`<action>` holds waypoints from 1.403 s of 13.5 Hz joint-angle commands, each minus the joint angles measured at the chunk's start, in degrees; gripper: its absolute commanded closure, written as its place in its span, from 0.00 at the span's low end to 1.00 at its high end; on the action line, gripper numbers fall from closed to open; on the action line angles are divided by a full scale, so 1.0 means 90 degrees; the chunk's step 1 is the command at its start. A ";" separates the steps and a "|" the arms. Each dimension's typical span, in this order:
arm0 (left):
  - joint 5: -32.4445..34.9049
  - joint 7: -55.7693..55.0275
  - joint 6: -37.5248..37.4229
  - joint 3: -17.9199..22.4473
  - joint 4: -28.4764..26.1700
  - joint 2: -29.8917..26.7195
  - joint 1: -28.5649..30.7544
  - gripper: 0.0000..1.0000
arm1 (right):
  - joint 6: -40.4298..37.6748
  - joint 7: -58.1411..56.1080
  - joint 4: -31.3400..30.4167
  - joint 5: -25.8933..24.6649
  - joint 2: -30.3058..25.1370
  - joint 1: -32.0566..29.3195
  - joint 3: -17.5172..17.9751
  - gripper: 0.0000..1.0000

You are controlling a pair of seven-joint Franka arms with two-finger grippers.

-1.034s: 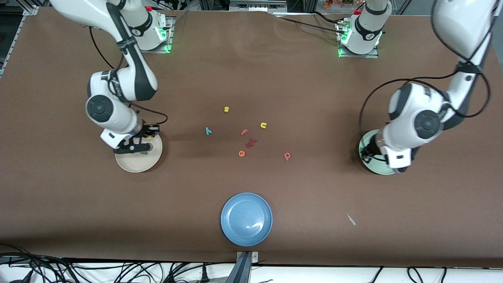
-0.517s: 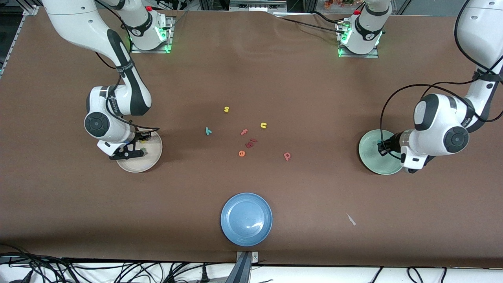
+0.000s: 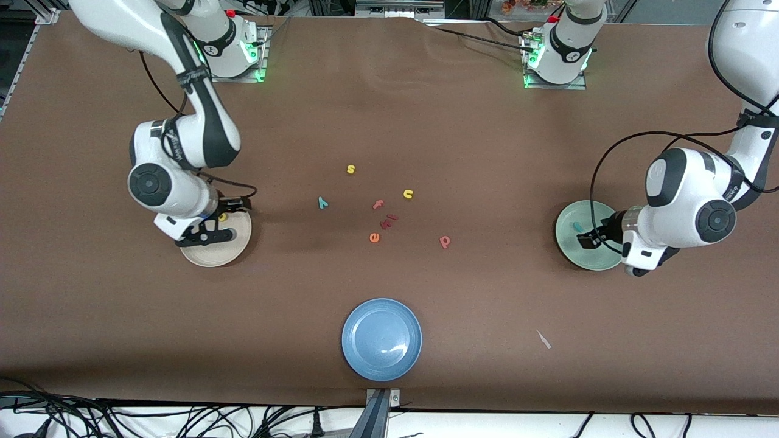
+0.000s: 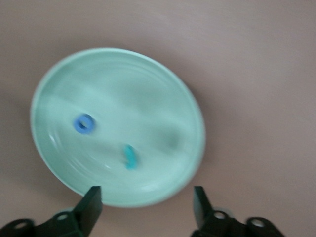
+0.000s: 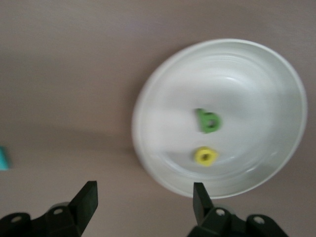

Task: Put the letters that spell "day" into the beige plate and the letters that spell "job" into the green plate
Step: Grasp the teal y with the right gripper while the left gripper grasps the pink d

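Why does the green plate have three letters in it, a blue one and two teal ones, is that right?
Not quite. The green plate holds two letters: the blue o and one teal j. The left wrist view shows it.

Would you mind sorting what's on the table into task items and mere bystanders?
Task items:
beige plate, holding green d and yellow a
green plate, holding blue o and teal j
teal y
salmon b

Bystanders:
blue plate
yellow s
yellow u
orange e
salmon f
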 commanded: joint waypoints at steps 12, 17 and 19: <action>0.0087 -0.2124 0.1265 0.0991 0.1601 0.1628 -0.3948 0.01 | 0.1774 0.1828 -0.0162 -0.0028 0.0987 0.1057 0.0924 0.42; 0.0106 -0.2690 0.1324 0.1111 0.1894 0.2185 -0.4350 0.12 | 0.2020 0.1828 -0.0309 -0.0038 0.1114 0.1057 0.0924 0.50; 0.0107 -0.2769 0.1334 0.1111 0.1904 0.2254 -0.4360 0.22 | 0.2088 0.1828 -0.0319 -0.0038 0.1162 0.1057 0.0924 0.54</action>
